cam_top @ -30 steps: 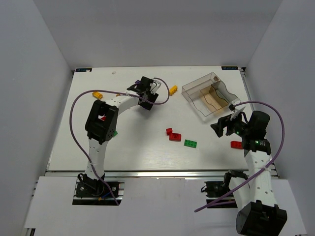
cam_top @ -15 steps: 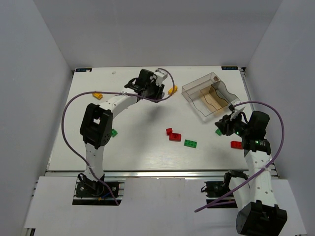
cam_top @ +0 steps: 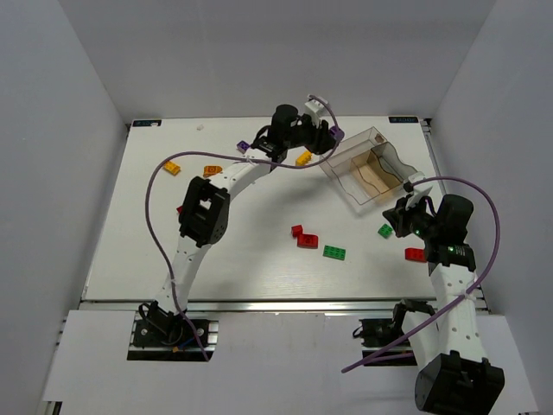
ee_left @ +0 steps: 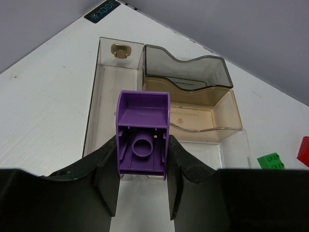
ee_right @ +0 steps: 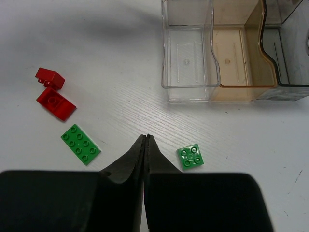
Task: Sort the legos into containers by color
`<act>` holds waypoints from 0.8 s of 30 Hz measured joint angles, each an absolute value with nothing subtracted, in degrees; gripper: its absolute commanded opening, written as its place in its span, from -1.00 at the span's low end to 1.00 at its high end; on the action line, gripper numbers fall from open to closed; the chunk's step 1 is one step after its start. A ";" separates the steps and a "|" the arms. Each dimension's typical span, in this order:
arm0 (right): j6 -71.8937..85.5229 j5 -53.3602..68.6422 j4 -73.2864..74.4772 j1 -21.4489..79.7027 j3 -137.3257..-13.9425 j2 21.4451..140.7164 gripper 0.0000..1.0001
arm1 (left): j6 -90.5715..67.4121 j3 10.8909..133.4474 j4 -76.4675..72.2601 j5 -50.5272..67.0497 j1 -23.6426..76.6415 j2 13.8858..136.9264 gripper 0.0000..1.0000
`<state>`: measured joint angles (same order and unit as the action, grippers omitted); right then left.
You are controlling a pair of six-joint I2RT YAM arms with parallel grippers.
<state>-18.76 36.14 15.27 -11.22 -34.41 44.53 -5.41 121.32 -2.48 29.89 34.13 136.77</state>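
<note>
My left gripper (cam_top: 323, 132) (ee_left: 143, 162) is shut on a purple lego (ee_left: 143, 129) (cam_top: 336, 133) and holds it at the far left side of the clear box of containers (cam_top: 344, 151) (ee_left: 94, 96). The compartments that show hold no bricks. My right gripper (cam_top: 397, 216) (ee_right: 146, 139) is shut with nothing in it, well above the table in front of the box (ee_right: 188, 87). A small green square lego (ee_right: 189, 157) (cam_top: 385, 230) lies just to its right, not touching it.
A green plate (ee_right: 80, 144) (cam_top: 334, 252) and two red bricks (ee_right: 56, 103) (cam_top: 303, 237) lie mid-table. Another red brick (cam_top: 415, 254) sits by my right arm. A yellow brick (cam_top: 303, 158), a purple one (cam_top: 244, 147) and two orange ones (cam_top: 212, 170) lie at the back left.
My left arm has swung right to the box with the purple lego. My right gripper has shut on nothing; the small green lego lies beside it.
</note>
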 measured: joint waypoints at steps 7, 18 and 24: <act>-18.46 36.14 15.20 -11.22 -34.41 44.99 -1.00 | -7.03 121.32 -12.05 27.75 36.14 143.04 -1.00; -18.44 36.18 15.18 -11.22 -34.41 44.99 -1.00 | -6.85 121.32 -18.26 22.15 37.23 144.40 -0.42; -18.44 36.16 15.18 -11.22 -34.41 44.97 -0.99 | -6.52 121.32 -18.92 18.81 37.04 146.85 -0.09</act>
<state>-18.44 36.16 15.18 -11.22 -34.41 44.97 -6.52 121.32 -18.92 18.81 37.04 146.85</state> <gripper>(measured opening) 0.004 0.471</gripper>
